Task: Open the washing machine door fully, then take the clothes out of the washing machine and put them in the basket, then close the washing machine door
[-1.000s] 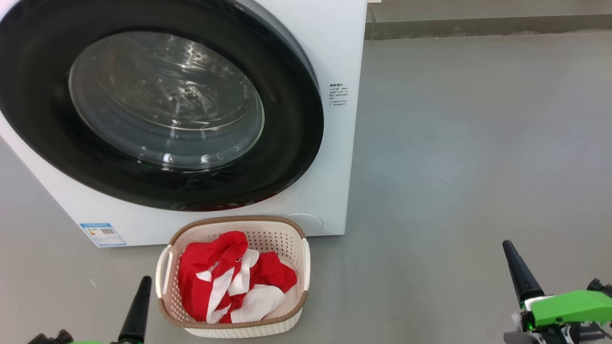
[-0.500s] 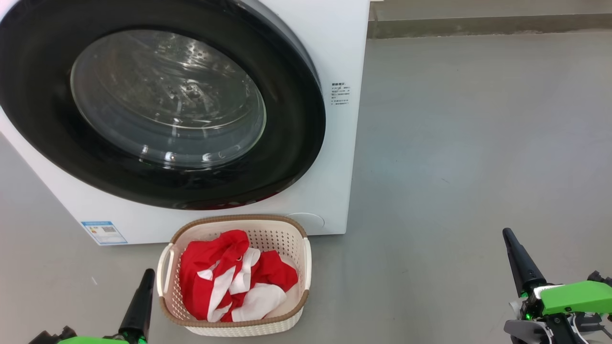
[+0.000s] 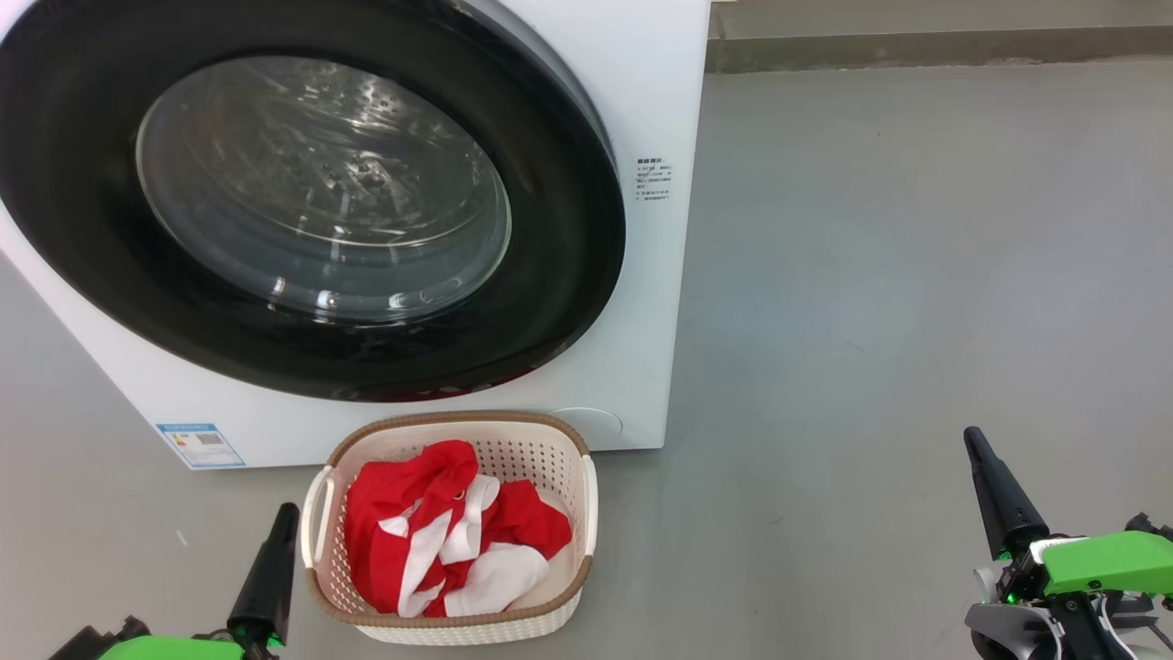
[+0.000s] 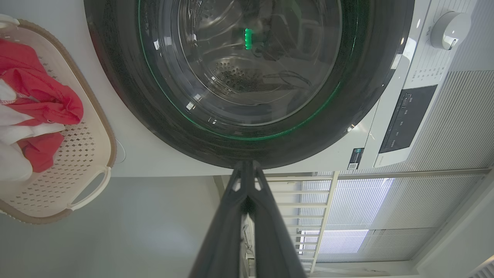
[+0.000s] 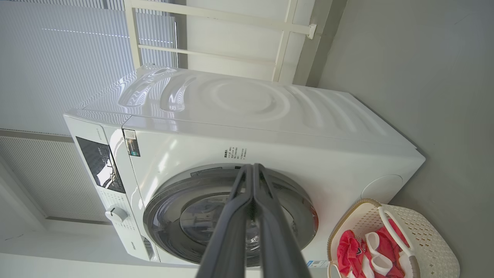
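Lying bunched in the cream basket [image 3: 458,423] before the washing machine [image 3: 641,92], head view, are red, white-striped clothes [image 3: 403,513]; the glossy black door [image 3: 568,275] sits closed. Left wrist: left hand [image 4: 247,166] pinched together. Right wrist: right hand [image 5: 252,168] likewise.

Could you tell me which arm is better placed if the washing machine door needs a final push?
Left, probably. The left gripper, shut, sits beside the basket below the washing machine door, and its wrist view faces the door squarely. The right gripper is off right, over the floor.
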`<state>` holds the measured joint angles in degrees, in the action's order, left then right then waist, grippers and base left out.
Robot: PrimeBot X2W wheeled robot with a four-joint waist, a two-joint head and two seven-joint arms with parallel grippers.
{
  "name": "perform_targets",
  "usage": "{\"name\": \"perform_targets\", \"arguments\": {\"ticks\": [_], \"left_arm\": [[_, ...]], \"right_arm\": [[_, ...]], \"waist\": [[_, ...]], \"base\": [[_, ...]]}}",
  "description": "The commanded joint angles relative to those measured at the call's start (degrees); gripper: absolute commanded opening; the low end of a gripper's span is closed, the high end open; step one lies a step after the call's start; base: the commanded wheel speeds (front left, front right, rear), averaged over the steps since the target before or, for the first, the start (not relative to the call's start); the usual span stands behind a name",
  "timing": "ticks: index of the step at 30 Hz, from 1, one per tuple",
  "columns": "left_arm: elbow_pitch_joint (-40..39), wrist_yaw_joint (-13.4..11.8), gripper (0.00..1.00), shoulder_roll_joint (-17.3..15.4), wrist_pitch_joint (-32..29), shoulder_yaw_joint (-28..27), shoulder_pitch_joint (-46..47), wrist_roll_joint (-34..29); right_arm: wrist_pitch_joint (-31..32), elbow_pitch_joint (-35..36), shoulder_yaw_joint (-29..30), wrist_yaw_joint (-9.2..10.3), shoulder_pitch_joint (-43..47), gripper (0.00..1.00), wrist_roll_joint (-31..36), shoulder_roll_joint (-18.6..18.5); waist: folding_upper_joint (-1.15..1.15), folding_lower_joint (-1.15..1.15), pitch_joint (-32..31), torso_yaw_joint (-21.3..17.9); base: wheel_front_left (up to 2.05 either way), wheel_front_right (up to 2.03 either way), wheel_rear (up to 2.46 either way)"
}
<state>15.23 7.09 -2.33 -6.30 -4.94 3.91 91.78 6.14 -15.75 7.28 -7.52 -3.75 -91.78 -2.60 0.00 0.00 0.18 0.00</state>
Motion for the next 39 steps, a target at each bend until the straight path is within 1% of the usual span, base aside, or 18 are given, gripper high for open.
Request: {"name": "perform_targets", "arguments": {"ticks": [1, 39], "left_arm": [[-1.2, 0.4, 0.00, -0.5, -0.2, -1.6, 2.3, 0.4], [-1.2, 0.4, 0.00, -0.5, -0.2, -1.6, 2.3, 0.4]], "right_arm": [[0.3, 1.7, -0.8, 0.03, -2.4, 0.00, -0.4, -0.3], [0.4, 1.7, -0.7, 0.03, -2.4, 0.00, -0.4, -0.3]], "waist": [[0.00, 0.00, 0.0, 0.0], [0.00, 0.00, 0.0, 0.0]], "base": [[0.00, 0.00, 0.00], [0.00, 0.00, 0.00]]}}
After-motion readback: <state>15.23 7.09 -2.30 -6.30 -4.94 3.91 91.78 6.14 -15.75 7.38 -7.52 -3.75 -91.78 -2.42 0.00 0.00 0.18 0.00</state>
